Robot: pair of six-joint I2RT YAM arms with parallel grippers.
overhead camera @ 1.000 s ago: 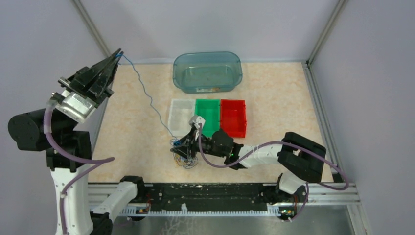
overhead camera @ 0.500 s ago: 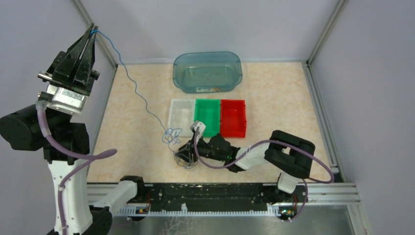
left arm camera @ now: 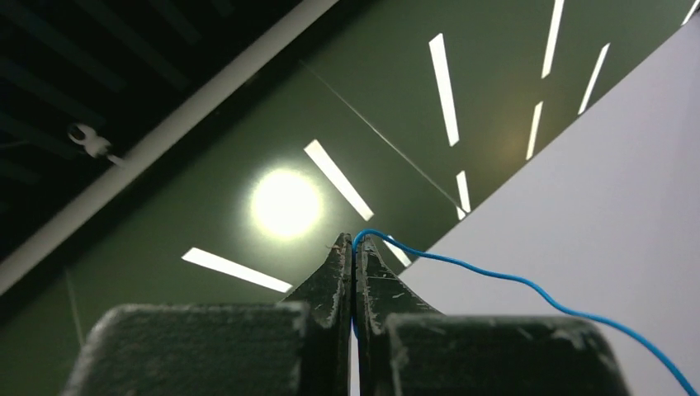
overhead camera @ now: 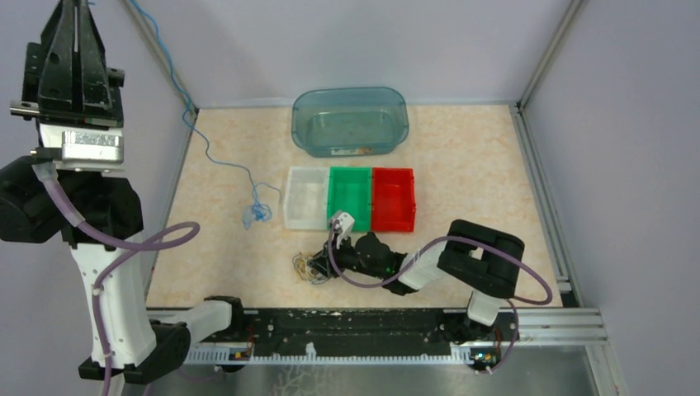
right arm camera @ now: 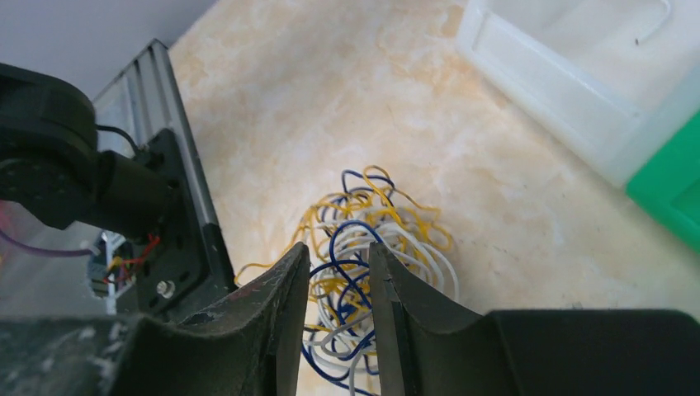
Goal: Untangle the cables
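Observation:
My left gripper [overhead camera: 79, 5] is raised high at the far left, pointing up, shut on the end of a thin blue cable [overhead camera: 254, 211]. In the left wrist view this blue cable [left arm camera: 495, 276] leaves the closed fingertips of the left gripper [left arm camera: 355, 240] and trails off right. It hangs down to a small curl on the table, apart from the tangle [overhead camera: 310, 269] of yellow, white and dark blue cables. My right gripper [overhead camera: 323, 261] lies low beside that tangle. In the right wrist view the right gripper [right arm camera: 339, 251] has its jaws a little apart over the tangle [right arm camera: 396, 223], with wires showing in the gap.
A teal tub [overhead camera: 350, 92] stands at the back. White [overhead camera: 290, 198], green [overhead camera: 334, 198] and red [overhead camera: 410, 198] bins sit in a row mid-table, just behind the right gripper. The arm rail [overhead camera: 371, 326] runs along the near edge. Walls enclose left, back and right.
My left gripper has risen and swung left with the blue cable, whose lower end slid out of the tangle and now lies as a curl to its left. The right arm drew back slightly.

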